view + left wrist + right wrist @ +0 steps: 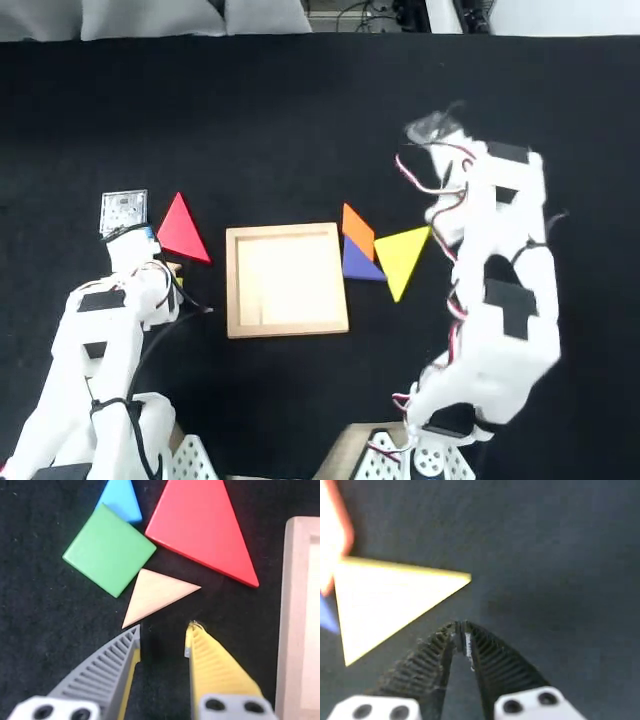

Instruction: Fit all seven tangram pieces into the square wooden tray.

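Treat the task as not yet started: the tray (287,327), centre of the high view, holds no piece. The red triangle (181,230) lies left of it and the yellow triangle (402,257) right. Your left gripper (162,635) stands apart and empty; your right gripper (461,627) is closed on nothing.

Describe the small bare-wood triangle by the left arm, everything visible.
The wood triangle is small, unpainted and pale tan. It lies flat on the black cloth, outside the tray. One corner seems to touch the green square, and the red triangle lies close beside it. The left tool, open, sits just short of it.
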You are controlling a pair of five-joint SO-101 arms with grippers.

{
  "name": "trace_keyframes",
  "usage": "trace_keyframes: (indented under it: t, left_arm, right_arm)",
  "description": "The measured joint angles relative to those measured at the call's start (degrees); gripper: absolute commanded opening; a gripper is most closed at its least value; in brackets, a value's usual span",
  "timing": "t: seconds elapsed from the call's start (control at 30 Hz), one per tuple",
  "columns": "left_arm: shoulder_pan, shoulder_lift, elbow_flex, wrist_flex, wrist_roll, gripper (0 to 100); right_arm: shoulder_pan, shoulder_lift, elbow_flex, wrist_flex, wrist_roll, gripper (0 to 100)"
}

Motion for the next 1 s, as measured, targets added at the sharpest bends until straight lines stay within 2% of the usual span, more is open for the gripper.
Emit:
trace_keyframes:
  t: [0.13,0.3,0.53,0.67,0.83,1.0]
  left_arm:
    - [0.0,0.0,0.0,0.0,0.0,16]
    - [0.0,0.0,0.0,0.0,0.0,16]
    - [0.0,0.0,0.0,0.0,0.0,16]
    - [0.0,0.0,0.0,0.0,0.0,16]
    - [0.0,0.0,0.0,0.0,0.0,16]
    - [0.0,0.0,0.0,0.0,0.0,16]
  right_arm:
    - [-2.29,-1.67,0.18,-5.36,-6.86,1.1]
    - [-6.68,3.6,0.09,-7.38,-7.65,1.1]
    - [-4.57,12.4,-3.69,-7.47,-7.56,1.1]
    - [-2.81,12.57,-4.22,-4.84,-1.14,1.1]
    - [-1.67,12.66,-4.57,8.62,12.92,1.1]
    - [1.76,11.69,-3.08,18.29,19.69,1.1]
